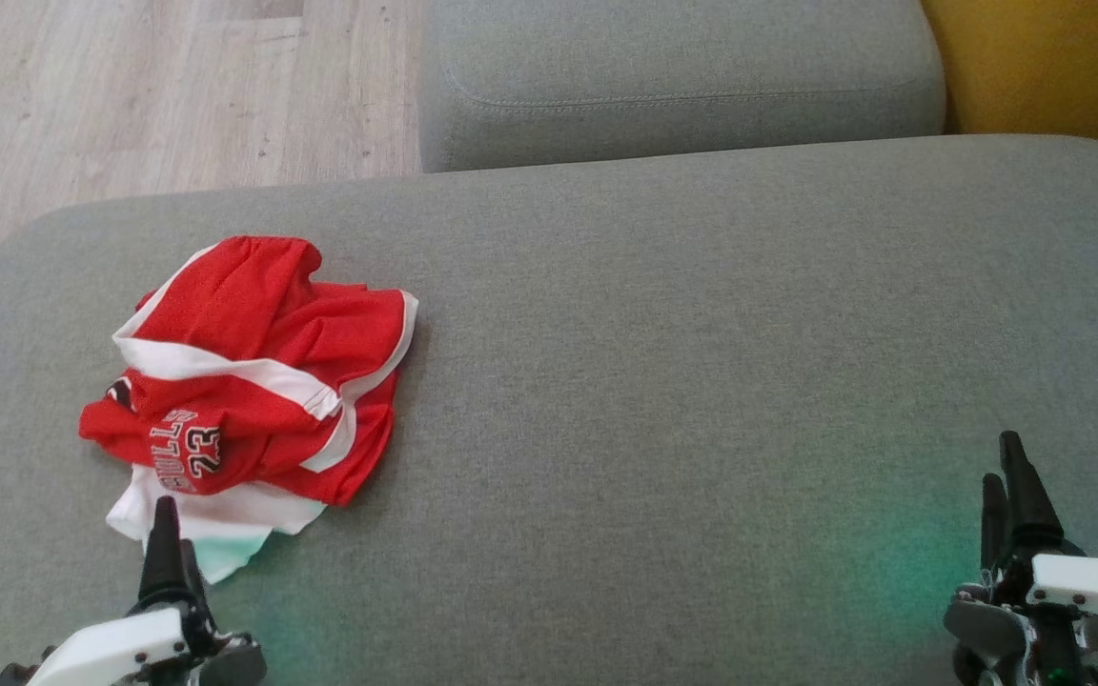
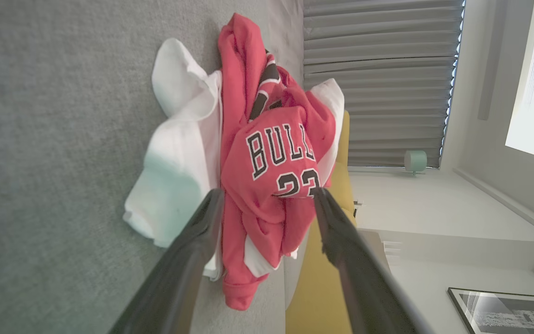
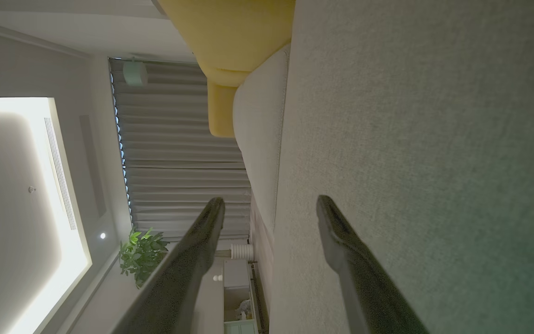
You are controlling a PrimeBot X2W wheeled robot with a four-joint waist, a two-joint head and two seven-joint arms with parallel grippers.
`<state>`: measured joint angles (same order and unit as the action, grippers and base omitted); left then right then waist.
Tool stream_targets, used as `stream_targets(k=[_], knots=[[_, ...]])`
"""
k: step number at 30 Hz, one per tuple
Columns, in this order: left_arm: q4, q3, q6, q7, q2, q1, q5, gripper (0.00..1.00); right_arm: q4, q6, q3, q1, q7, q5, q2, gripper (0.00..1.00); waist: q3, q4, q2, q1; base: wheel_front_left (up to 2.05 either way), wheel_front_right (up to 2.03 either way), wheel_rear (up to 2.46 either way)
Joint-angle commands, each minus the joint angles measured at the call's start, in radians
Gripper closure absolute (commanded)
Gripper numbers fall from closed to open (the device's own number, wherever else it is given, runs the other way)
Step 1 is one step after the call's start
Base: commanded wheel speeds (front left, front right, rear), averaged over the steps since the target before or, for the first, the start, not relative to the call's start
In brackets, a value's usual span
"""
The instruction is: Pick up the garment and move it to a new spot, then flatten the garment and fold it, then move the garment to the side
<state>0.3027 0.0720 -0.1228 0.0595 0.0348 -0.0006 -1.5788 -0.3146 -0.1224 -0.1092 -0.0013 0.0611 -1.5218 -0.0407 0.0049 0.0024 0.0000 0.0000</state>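
1. Reaching for the garment (image 1: 254, 381) is the step in hand, we judge: it lies crumpled on the near left of the sofa (image 1: 701, 333), not yet lifted.
2. Our left fingers (image 1: 165, 553) stand wide and empty at the garment's near white edge; we cannot tell if they touch it. The right fingers (image 1: 1024, 495) are also wide and empty, well apart at the near right.
3. To do this well, we should carry the left fingers farther in, over a thick red fold rather than the thin edge, and close through all layers so nothing trails.
4. The left wrist view shows better than the head view how high the heap stands and the white layer lying under the red.
5. The right wrist view adds a curtain (image 3: 183, 153) and a plant (image 3: 143, 253) beyond the sofa.
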Motion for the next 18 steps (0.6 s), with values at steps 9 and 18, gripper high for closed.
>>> stream_targets(k=[9,18], knots=[[-0.06,0.056,-0.002,-0.034,0.007,-0.038,0.08,0.0,0.067,-0.002,-0.002,-0.042,-0.034,0.121,-0.005,0.0,0.001,-0.004,0.0,0.0,0.0,0.0,0.0],[-0.107,0.069,0.003,-0.058,0.008,-0.047,0.187,0.0,0.108,-0.002,0.007,-0.046,-0.058,0.284,-0.005,0.0,0.003,-0.006,0.0,0.0,0.0,0.0,0.0]])
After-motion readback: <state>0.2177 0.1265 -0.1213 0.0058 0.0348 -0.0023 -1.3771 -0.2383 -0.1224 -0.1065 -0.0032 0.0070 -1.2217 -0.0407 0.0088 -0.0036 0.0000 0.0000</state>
